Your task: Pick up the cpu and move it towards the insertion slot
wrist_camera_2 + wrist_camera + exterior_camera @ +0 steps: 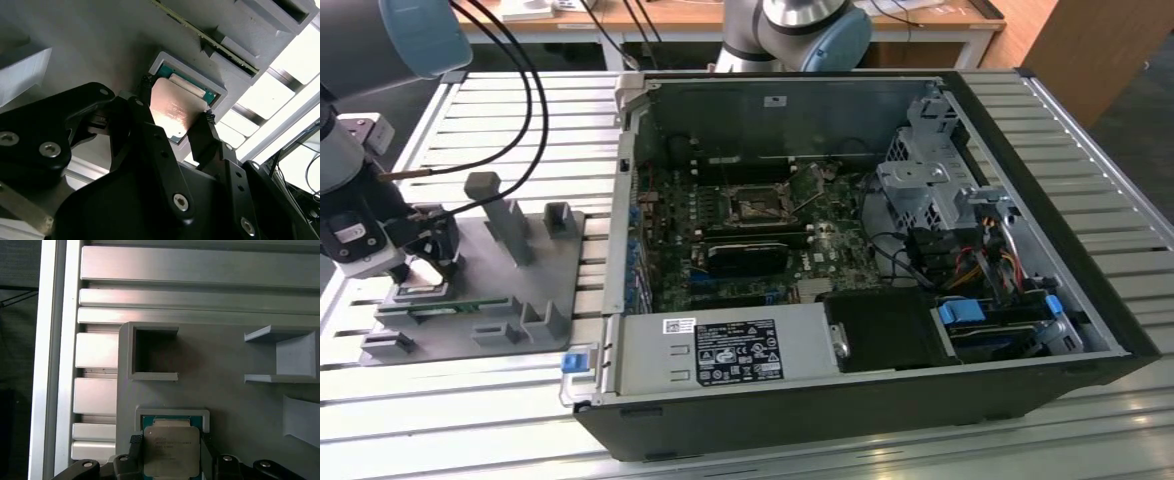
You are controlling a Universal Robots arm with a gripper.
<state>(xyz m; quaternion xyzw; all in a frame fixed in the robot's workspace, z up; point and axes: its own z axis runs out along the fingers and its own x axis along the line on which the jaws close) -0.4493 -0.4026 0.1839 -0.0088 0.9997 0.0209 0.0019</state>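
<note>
While gripper clasps cpu, side edges hidden

robot lab: slatted bench, opened computer

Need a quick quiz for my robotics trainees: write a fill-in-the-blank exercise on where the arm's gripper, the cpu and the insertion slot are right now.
1. The gripper is ___ on the cpu, with a finger at each of two opposite edges.
2. The grey fixture under the cpu lies at the exterior view's ___ of the computer case.
3. The insertion slot sits ___ the computer case, on the motherboard.
Missing words: shut; left; inside.
</note>
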